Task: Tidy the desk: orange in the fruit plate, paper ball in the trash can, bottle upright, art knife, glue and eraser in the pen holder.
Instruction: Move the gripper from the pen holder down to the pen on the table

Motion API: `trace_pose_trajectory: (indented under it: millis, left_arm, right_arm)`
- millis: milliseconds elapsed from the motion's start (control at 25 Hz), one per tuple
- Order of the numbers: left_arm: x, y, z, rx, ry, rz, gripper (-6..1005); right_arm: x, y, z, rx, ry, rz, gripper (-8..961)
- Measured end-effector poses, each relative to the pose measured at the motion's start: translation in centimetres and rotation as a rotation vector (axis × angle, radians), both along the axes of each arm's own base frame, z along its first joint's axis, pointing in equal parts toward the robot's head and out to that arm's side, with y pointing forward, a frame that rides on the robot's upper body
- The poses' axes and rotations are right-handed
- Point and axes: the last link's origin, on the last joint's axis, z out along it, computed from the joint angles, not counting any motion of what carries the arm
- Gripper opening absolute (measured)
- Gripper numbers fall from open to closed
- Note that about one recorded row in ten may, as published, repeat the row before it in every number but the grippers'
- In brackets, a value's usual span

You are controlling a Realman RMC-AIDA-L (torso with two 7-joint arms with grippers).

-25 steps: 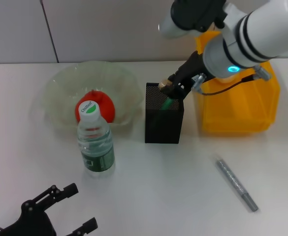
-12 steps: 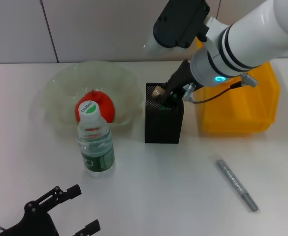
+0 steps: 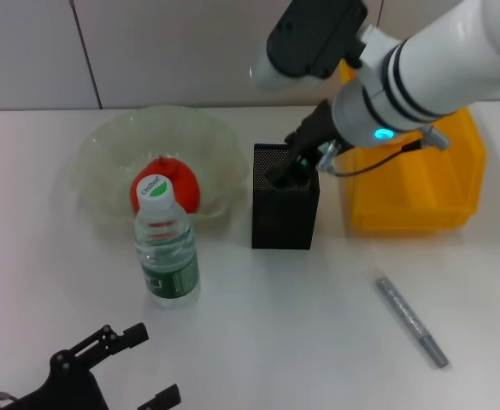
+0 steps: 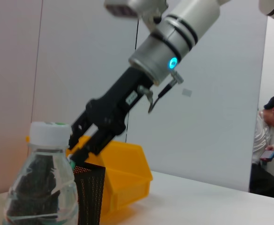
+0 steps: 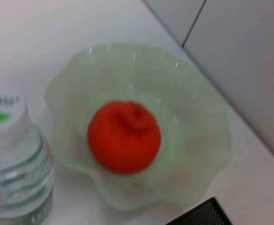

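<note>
My right pincer dips into the holder so the green thing lands inside; it's parting now.

Bright even light, soft shadows, blurred orange close-up

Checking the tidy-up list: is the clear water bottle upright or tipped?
Upright: the clear water bottle stands on its base on the white table, cap on top.
</note>
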Motion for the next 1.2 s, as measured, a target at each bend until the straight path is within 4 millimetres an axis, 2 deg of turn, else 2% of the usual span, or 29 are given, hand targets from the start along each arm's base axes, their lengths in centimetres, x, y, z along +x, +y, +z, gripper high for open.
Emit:
trace_pose_trajectory:
  millis: [120, 160, 200, 280, 400, 440, 600, 760, 800, 960, 1000, 1040, 1160, 1200]
  left_arm:
    - [0.1, 0.1, -0.1, -0.003, -0.001, -0.001, 815]
    - [0.1, 0.1, -0.2, -0.002, -0.001, -0.001, 815]
    - [0.0, 0.1, -0.1, -0.002, 0.001, -0.001, 815]
    - [0.0, 0.1, -0.1, -0.002, 0.002, -0.002, 815]
    - [0.0, 0.2, 0.0, -0.002, 0.004, -0.004, 815]
    - [0.0, 0.2, 0.0, -0.002, 0.004, -0.004, 815]
    - [0.5, 1.1, 0.0, -0.006, 0.001, -0.024, 815]
    - [0.8, 1.5, -0.1, -0.004, 0.001, -0.036, 815]
    - [1.0, 1.8, -0.2, -0.005, 0.001, -0.044, 815]
    - [1.2, 2.3, -0.2, -0.014, 0.012, -0.058, 815]
    - [1.2, 2.5, -0.2, -0.019, 0.025, -0.065, 815]
    - [1.2, 2.5, -0.2, -0.019, 0.025, -0.065, 815]
    - [1.4, 2.9, -0.2, -0.019, 0.034, -0.079, 815]
    - [1.4, 3.2, -0.2, -0.018, 0.039, -0.083, 815]
  right_arm:
    - [-0.6, -0.6, 0.8, 0.007, 0.017, 0.003, 554]
    - [-0.9, -1.0, 1.3, 0.011, 0.026, 0.002, 554]
    - [-1.4, -1.8, 2.7, 0.014, 0.039, -0.024, 555]
    - [-1.6, -2.3, 3.4, 0.019, 0.048, -0.037, 555]
    - [-1.3, -4.4, 4.8, 0.019, 0.057, -0.102, 555]
    - [-1.3, -4.4, 4.8, 0.019, 0.057, -0.102, 591]
    - [0.5, -6.4, 6.1, 0.057, 0.101, -0.241, 733]
    - [1.8, -7.1, 7.0, 0.075, 0.120, -0.349, 772]
    - [2.8, -7.6, 7.0, 0.054, 0.108, -0.409, 782]
    - [4.3, -8.2, 7.0, 0.044, 0.105, -0.478, 801]
    - [5.3, -8.2, 7.2, 0.045, 0.113, -0.526, 800]
    - [5.3, -8.2, 7.2, 0.045, 0.113, -0.526, 800]
    - [7.0, -7.9, 6.9, 0.027, 0.110, -0.612, 799]
    - [8.1, -7.8, 6.6, 0.023, 0.097, -0.643, 799]
